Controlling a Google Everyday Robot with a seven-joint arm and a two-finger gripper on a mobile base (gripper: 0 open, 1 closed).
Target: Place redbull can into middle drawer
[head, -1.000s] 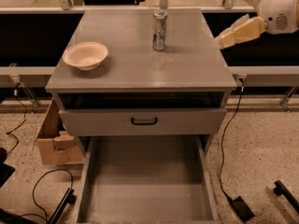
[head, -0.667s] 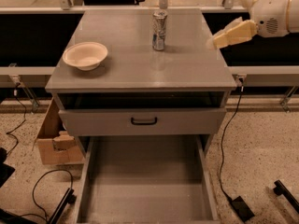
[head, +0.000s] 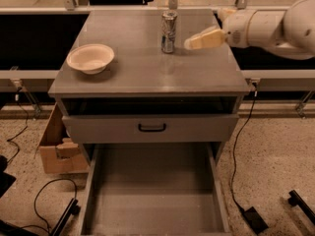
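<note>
Camera view: the slim silver-and-blue metal redbull can (head: 169, 32) stands upright on the grey cabinet top (head: 147, 73), in the upper centre of the frame. The cream-coloured gripper (head: 189, 43) of the white robot arm (head: 275, 26) reaches in from the upper right, just to the right of the can and holding nothing; it is open. A cream-white round bowl (head: 90, 58) sits at upper left. The wide grey middle drawer (head: 155, 191) is pulled out at lower centre.
</note>
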